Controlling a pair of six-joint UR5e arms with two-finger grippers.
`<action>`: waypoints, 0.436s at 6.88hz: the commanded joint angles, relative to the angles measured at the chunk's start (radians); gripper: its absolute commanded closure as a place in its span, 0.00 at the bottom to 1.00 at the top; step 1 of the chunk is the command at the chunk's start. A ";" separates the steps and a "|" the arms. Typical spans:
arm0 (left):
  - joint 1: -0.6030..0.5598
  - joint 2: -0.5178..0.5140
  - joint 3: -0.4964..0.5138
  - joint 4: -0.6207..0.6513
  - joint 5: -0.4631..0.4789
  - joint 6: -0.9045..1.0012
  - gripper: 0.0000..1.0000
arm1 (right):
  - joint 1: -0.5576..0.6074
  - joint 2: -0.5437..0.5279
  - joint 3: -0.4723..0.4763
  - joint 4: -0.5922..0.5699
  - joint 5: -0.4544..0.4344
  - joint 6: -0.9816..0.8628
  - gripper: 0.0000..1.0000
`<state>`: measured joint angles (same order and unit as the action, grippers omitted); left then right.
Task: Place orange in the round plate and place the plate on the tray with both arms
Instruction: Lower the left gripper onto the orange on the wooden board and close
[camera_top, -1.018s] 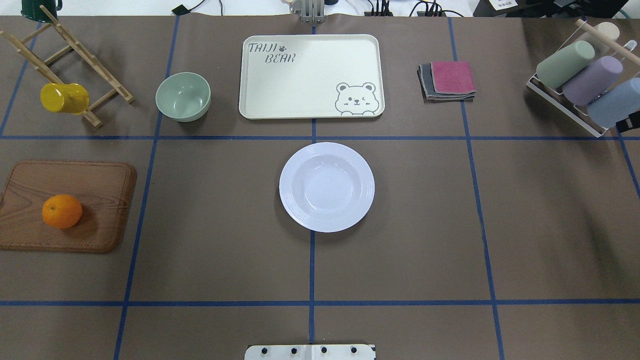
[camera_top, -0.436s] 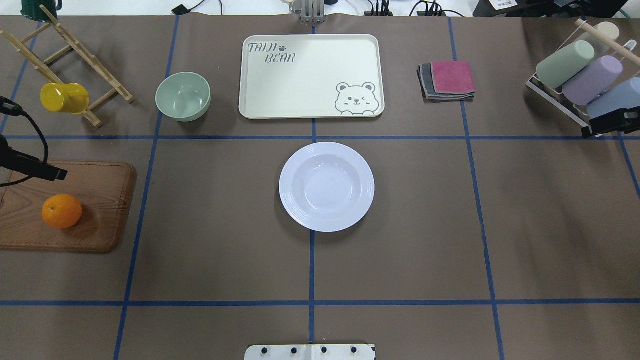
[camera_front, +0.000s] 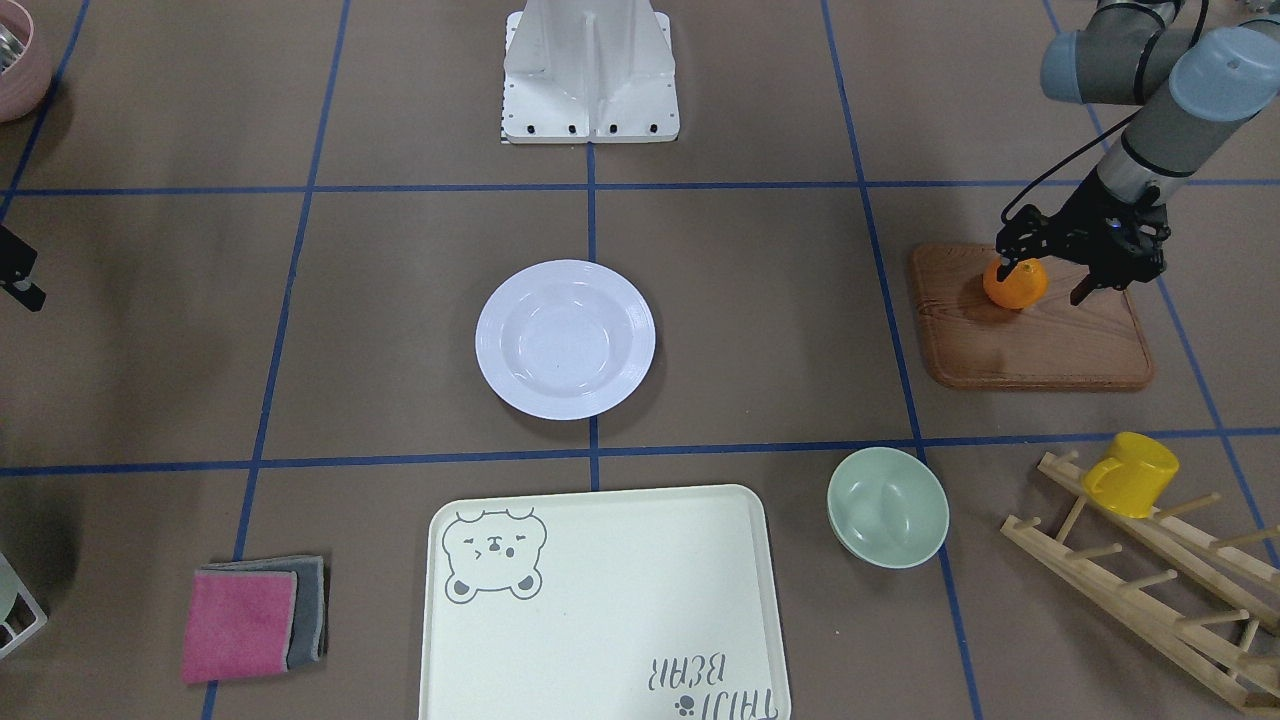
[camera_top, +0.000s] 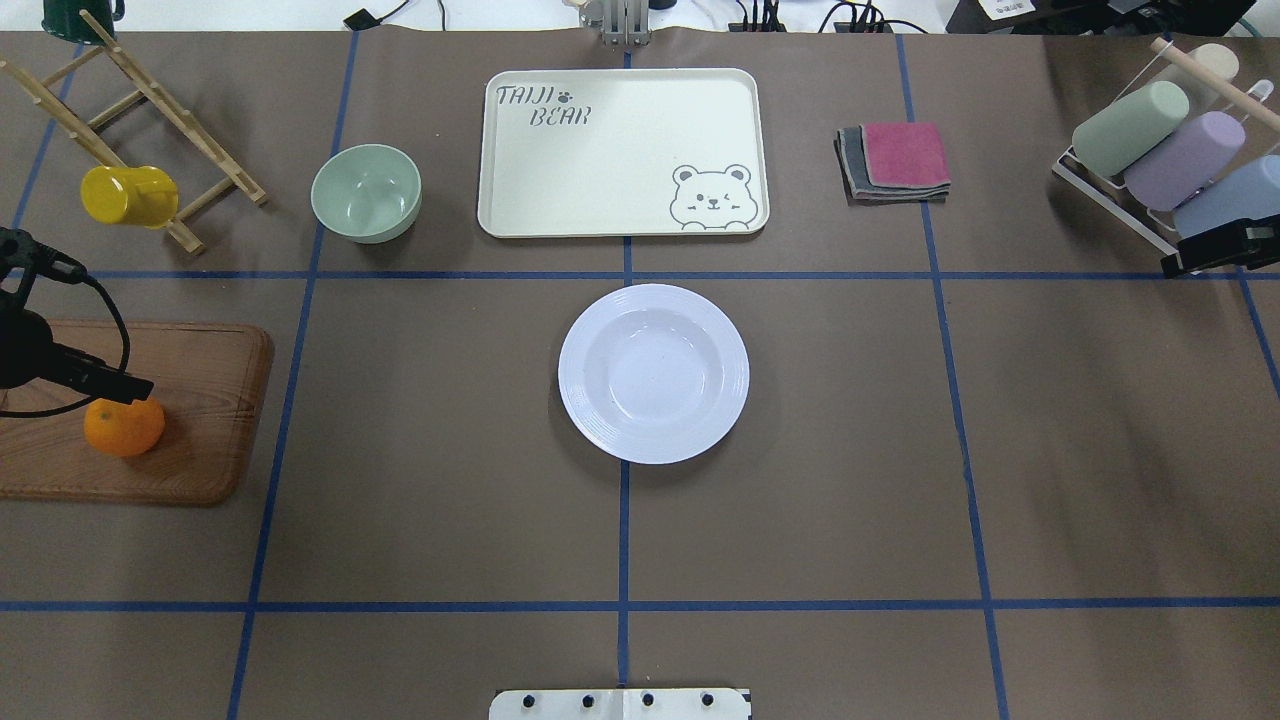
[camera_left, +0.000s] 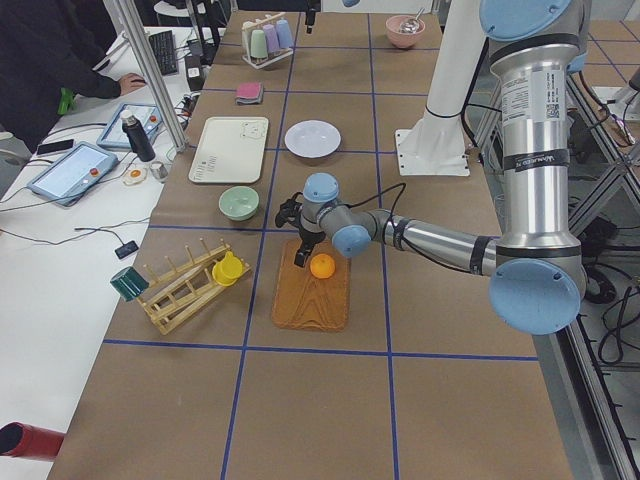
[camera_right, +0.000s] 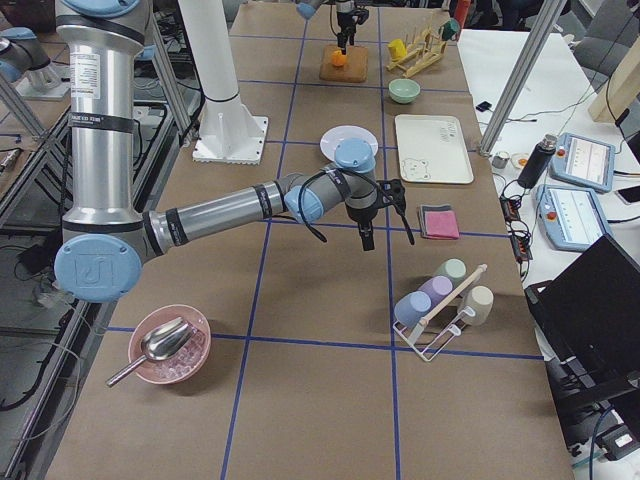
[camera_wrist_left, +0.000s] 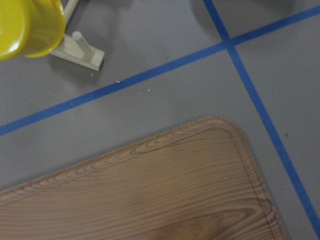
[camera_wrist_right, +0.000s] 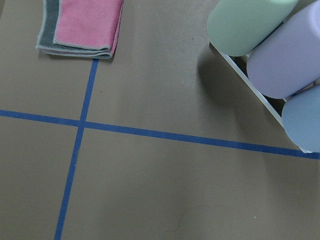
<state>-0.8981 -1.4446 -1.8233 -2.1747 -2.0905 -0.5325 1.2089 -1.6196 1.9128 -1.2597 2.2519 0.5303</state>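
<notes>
The left gripper (camera_front: 1042, 282) has come in from the left edge of the overhead view, where at first no arm showed. It has since slid down that view from the upper part of the wooden board (camera_top: 200, 400). One black finger (camera_top: 105, 379) now overlaps the top edge of the orange (camera_top: 124, 428). In the front-facing view its jaws stand apart, one finger on each side of the orange, not closed on it. The orange lies where it lay before, on the board at the overhead view's left.

The right gripper (camera_right: 388, 238) sits at the overhead view's right edge by the cup rack (camera_top: 1150, 150), barely shifted. The right side view shows its fingers spread.

The round plate (camera_top: 653, 373) at centre and the tray (camera_top: 620, 150) above it have not moved.
</notes>
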 joint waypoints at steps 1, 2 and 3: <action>0.042 0.029 0.025 -0.051 0.000 -0.007 0.02 | 0.000 -0.003 0.002 0.000 0.000 -0.001 0.00; 0.050 0.029 0.071 -0.106 0.001 -0.009 0.02 | 0.000 -0.003 0.002 0.000 0.000 -0.001 0.00; 0.057 0.027 0.119 -0.166 0.000 -0.010 0.02 | 0.000 -0.003 0.002 0.000 0.000 -0.003 0.00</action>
<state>-0.8519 -1.4180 -1.7591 -2.2721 -2.0900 -0.5409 1.2088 -1.6226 1.9141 -1.2594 2.2519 0.5289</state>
